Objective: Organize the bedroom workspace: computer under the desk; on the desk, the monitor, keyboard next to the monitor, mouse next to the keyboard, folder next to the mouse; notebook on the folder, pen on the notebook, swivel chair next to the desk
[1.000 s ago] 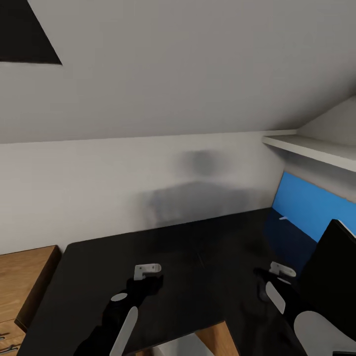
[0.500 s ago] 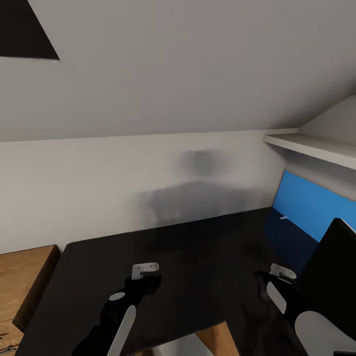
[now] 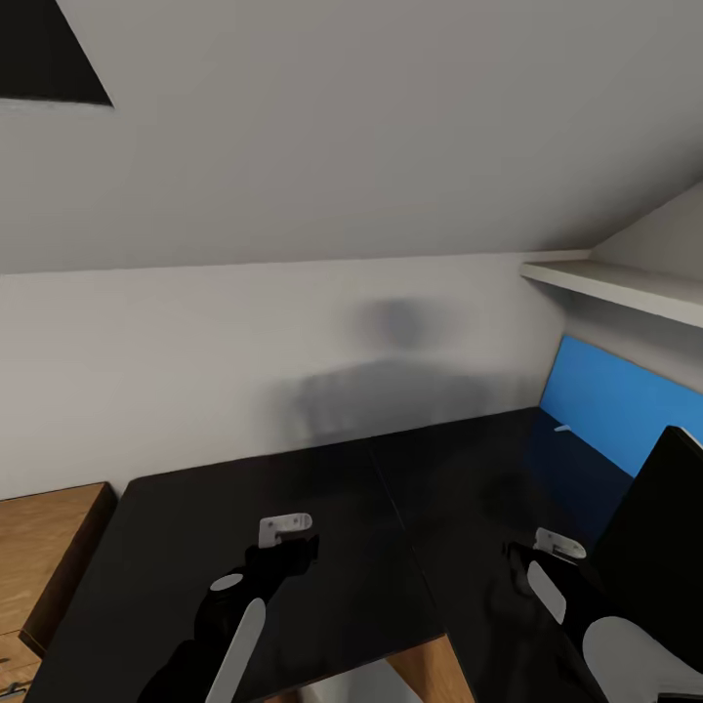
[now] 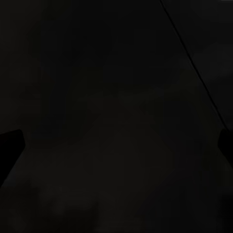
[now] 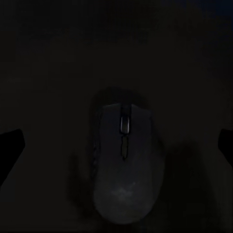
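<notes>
The black desk (image 3: 293, 508) spans the lower half of the head view, and both arms reach over it. In the right wrist view a dark grey mouse (image 5: 124, 167) with a scroll wheel lies on the desk, directly beneath my right gripper (image 3: 558, 545). That gripper is open, its fingertips (image 5: 10, 145) wide apart on either side of the mouse and clear of it. My left gripper (image 3: 286, 528) hovers open over bare desk (image 4: 116, 121), holding nothing. The black monitor (image 3: 664, 527) stands at the desk's right, close beside my right arm.
A blue panel (image 3: 605, 400) stands along the desk's far right side under a white shelf (image 3: 625, 291). A wooden drawer unit (image 3: 49, 547) adjoins the desk's left end. A white wall rises behind the desk under a sloped ceiling.
The head view has shifted slightly. My right gripper sits a little lower in the picture; the left has barely moved. Nothing was grasped or released.
</notes>
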### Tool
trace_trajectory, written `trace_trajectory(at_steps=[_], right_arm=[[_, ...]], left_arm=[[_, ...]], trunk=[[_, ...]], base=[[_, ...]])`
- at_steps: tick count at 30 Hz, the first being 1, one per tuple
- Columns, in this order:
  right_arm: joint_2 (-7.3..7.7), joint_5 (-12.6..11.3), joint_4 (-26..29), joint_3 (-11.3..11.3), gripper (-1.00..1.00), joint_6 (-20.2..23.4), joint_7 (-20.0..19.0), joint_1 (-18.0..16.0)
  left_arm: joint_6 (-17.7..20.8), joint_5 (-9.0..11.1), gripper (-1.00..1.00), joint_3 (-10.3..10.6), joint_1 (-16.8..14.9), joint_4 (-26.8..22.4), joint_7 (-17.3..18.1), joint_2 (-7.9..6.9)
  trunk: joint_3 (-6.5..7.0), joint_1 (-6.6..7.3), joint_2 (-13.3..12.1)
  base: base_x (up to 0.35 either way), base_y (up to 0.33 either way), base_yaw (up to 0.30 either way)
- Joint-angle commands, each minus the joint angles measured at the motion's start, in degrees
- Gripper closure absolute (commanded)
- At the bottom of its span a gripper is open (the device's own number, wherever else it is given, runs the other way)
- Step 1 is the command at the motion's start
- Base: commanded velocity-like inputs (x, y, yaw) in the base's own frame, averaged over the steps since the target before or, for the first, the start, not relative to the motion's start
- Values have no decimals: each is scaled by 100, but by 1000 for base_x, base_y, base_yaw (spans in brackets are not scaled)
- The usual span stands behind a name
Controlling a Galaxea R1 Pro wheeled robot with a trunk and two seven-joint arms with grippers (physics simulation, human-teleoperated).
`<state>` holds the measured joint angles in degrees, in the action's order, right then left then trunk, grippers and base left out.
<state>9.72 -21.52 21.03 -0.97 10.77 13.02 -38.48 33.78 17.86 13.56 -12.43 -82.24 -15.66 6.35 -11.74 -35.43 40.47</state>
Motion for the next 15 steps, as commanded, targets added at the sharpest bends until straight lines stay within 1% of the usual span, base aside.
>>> trace_trajectory(at_steps=[1, 5, 15], right_arm=[[2, -19, 12, -9, -100, 163, 17, -2], [35, -19, -18, -9, -100, 196, 17, -2], [38, -19, -26, -9, -100, 206, 17, -2]], left_arm=[[22, 74, -100, 6, -5, -16, -53, -2], [18, 86, -100, 6, -5, -44, -53, -2], [23, 86, -100, 6, 0, -159, -52, -2]], trunk=[[-28, -24, 50], [-99, -112, 210], [-279, -332, 611]], base=[[0, 0, 0], [0, 0, 0], [0, 0, 0]])
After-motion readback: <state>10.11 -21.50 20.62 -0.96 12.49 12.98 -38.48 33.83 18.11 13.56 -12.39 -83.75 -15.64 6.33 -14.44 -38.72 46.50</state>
